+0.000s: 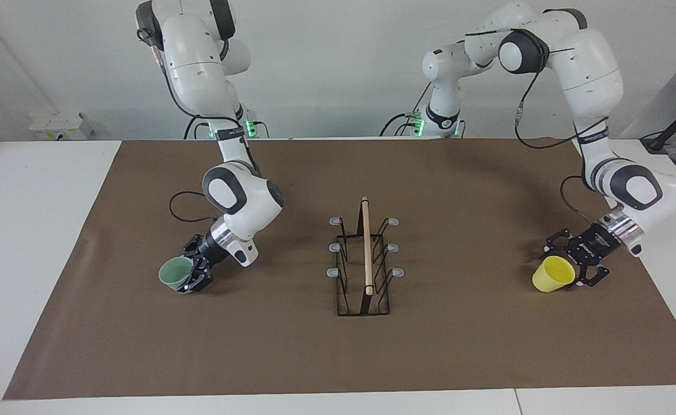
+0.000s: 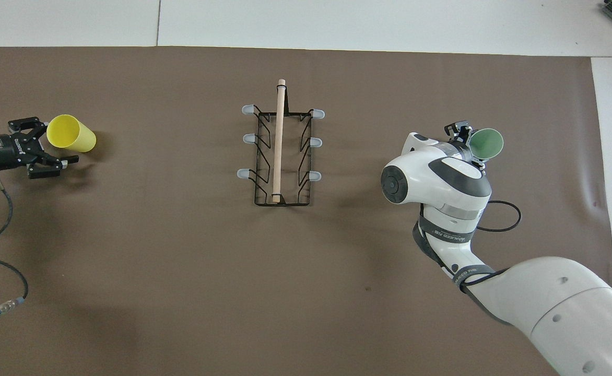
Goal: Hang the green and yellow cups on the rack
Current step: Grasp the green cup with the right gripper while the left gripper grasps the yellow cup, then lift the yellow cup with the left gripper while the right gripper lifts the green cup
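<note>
Rack (image 1: 365,259), black wire with wooden rod, prongs bare, mid-mat (image 1: 338,357). Green cup (image 1: 175,273), toward the right arm's end from the rack, upright, being closed on at its rim by the right gripper (image 1: 191,275). Yellow cup (image 1: 552,274), toward the left arm's end from the rack, between the spread fingers of the left gripper (image 1: 569,266), ungripped
</note>
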You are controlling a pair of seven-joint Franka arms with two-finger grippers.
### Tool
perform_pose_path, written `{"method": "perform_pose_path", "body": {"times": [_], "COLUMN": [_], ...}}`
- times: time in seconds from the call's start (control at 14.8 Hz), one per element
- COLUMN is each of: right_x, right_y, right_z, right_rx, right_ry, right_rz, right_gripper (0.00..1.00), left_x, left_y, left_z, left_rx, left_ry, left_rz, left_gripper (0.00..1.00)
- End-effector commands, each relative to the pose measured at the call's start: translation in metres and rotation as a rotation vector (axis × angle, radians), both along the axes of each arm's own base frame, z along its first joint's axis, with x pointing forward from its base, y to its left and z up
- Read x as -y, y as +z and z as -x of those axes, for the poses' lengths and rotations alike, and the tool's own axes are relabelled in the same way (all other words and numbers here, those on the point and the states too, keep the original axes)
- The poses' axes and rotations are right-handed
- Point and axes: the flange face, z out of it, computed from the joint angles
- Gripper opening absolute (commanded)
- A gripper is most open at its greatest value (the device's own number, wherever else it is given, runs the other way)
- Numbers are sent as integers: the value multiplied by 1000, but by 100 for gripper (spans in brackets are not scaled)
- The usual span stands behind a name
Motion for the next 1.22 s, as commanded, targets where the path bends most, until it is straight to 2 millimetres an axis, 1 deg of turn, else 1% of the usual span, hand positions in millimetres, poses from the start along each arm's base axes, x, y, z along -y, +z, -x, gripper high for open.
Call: {"method": "perform_pose_path", "body": {"times": [0.0,0.07,0.14,0.2,0.27,0.34,0.41,0.47,0.54,0.61,0.68,0.74,0.81,0.88,0.95,1.08,1.15], "right_x": [3,-3,-9,-15,-18,-18,-18,-19,-23,-26,-28,-30,-32,-34,-36,-40,-42], "right_y": [5,12,19,26,38,49,68,82,98,113,129,141,153,163,173,193,203], "right_z": [2,-1,-5,-7,-10,-12,-16,-18,-19,-21,-22,-20,-20,-19,-18,-15,-12], "right_rx": [53,84,111,118,125,123,132,129,137,149,158,164,167,169,174,168,160], "right_ry": [-23,-35,-55,-106,-175,-231,-267,-300,-342,-372,-389,-422,-459,-494,-523,-595,-637], "right_rz": [-19,-29,-44,-95,-168,-232,-285,-341,-409,-461,-502,-557,-618,-669,-717,-840,-914], "right_gripper": [0,0,0,0,0,0,0,0,0,0,0,0,0,0,0,0,0], "left_x": [17,23,26,27,26,34,39,40,42,44,47,49,48,48,50,55,61], "left_y": [7,5,-1,-2,-2,-3,-3,-3,-3,-3,-3,3,8,16,33,74,87], "left_z": [1,0,3,3,2,-1,-1,-1,-2,-2,-3,-4,-5,-8,-14,-27,-32], "left_rx": [54,65,64,76,86,88,96,105,111,116,123,141,152,166,194,260,281], "left_ry": [52,50,64,106,132,127,111,104,100,93,84,72,70,66,59,46,20], "left_rz": [9,7,12,37,48,44,40,37,37,40,42,40,39,35,29,-5,-37], "left_gripper": [100,100,100,100,100,100,100,97,74,63,38,4,0,0,0,0,0]}}
